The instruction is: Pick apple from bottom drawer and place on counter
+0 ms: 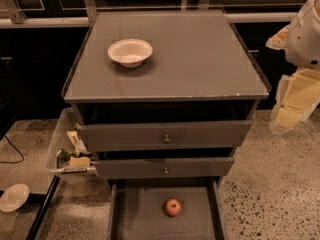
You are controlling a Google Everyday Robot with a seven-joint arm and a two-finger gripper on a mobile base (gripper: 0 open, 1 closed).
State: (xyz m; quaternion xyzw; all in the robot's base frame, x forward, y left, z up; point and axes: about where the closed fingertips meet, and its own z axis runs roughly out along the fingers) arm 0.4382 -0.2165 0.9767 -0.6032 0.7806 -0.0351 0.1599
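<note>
Arm (306, 31): white rounded housing, entering from the right, level with the counter's (200, 59) right rim and apart from it.
Gripper (287, 115): pale yellowish, hanging below the white housing, pointing down and leftward.
Gripper place: off the counter's front right corner, higher than its top, holding nothing.

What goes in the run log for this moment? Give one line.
stage: pre-grasp | apple: in open bottom drawer | gripper: at right of view beside counter, away from apple | white bowl: on counter
</note>
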